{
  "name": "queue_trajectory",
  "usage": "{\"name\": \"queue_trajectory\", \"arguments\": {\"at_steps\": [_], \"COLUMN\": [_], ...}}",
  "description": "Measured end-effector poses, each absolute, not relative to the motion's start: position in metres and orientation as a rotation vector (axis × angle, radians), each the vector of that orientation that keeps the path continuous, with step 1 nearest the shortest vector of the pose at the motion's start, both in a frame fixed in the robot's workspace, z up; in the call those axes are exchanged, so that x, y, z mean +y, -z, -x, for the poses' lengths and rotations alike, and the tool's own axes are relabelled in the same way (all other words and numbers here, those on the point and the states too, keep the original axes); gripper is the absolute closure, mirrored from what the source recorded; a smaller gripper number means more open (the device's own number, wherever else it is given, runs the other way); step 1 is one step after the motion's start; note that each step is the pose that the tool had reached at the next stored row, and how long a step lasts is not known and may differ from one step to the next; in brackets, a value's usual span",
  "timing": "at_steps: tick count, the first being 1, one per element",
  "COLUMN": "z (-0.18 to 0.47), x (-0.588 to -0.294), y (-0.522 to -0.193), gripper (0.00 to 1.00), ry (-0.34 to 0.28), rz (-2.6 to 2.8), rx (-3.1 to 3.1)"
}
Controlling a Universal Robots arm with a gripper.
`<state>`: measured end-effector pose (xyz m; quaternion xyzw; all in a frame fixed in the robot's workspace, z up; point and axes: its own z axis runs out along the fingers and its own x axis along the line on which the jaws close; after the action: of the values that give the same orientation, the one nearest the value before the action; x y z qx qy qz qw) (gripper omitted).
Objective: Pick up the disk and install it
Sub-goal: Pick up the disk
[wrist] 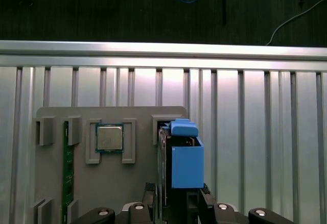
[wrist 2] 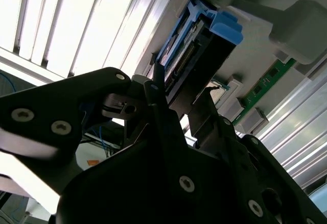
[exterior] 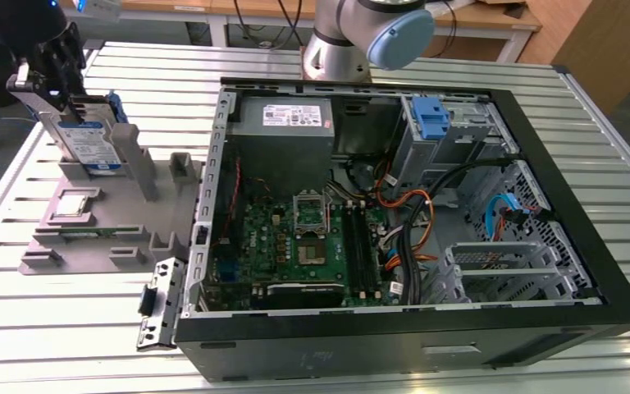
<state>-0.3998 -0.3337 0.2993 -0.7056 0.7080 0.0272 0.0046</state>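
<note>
- Exterior view: the tool (exterior: 61, 105) hangs from a dark wrist directly above the disk (exterior: 85, 141) and pinches its upper end.
- The disk stands on edge beneath the tool with its white-and-blue label facing the camera. Its lower end is seated in a slot of the grey holder (exterior: 118, 205).
- In the first wrist view, one of the dark fingers (wrist: 149, 192) lies against each broad face of the disk. The blue rail (wrist: 187, 160) on its narrow edge sits between them.
- In the second wrist view the fingers run along both sides of the disk, and its blue rail end reaches out past the tool toward the holder.
- The holder lies flat on the slatted metal bench (exterior: 52, 361), under and around the tool.
- A square processor chip (wrist: 110, 137) sits in its own recess on the holder, just to one side of the gripped disk.
- Further out on that same side, a green memory stick (wrist: 65, 168) stands in a narrow slot.
- Well apart from the tool, an open computer case (exterior: 403, 349) rests on the bench with its circuit board exposed.
- Inside the case, far from the tool, are a grey power-supply box (exterior: 282, 123) and a blue bracket (exterior: 430, 115) in the drive cage.
- The arm's base (exterior: 359, 33) rises behind the case.
</note>
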Motion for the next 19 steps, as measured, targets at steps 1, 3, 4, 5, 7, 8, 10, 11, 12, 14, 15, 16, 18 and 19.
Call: {"name": "queue_trajectory", "arguments": {"at_steps": [1,3,4,5,7,8,10,11,12,14,15,16,18,19], "z": [0.3998,0.3998,0.3998,0.3998,0.3998,0.3998,0.3998,0.3998,0.3998,0.3998,0.3998,0.3998,0.3990,0.3982], "x": [-0.3337,-0.3337,-0.3337,-0.3337,-0.3337,-0.3337,-0.3337,-0.3337,-0.3337,-0.3337,-0.3337,-0.3337,-0.3338,-0.3338], "y": [-0.2993,-0.2993,-0.2996,-0.3001,-0.3010,-0.3010,-0.3012,-0.3014,-0.3014,-0.3018,-0.3019,-0.3020,-0.3021,-0.3020], "gripper": [0.55,0.55,0.55,0.55,0.55,0.55,0.55,0.55,0.55,0.55,0.55,0.55,0.55,0.55], "ry": [-0.085,-0.085,-0.085,-0.085,-0.085,-0.085,-0.085,-0.085,-0.085,-0.085,-0.085,-0.085,-0.085,-0.085], "rz": [2.210,2.210,2.210,2.211,2.210,2.210,2.210,2.210,2.210,2.210,2.210,2.210,2.211,2.211], "rx": [2.218,2.218,2.218,2.218,2.218,2.218,2.218,2.218,2.218,2.218,2.218,2.218,2.218,2.218]}}
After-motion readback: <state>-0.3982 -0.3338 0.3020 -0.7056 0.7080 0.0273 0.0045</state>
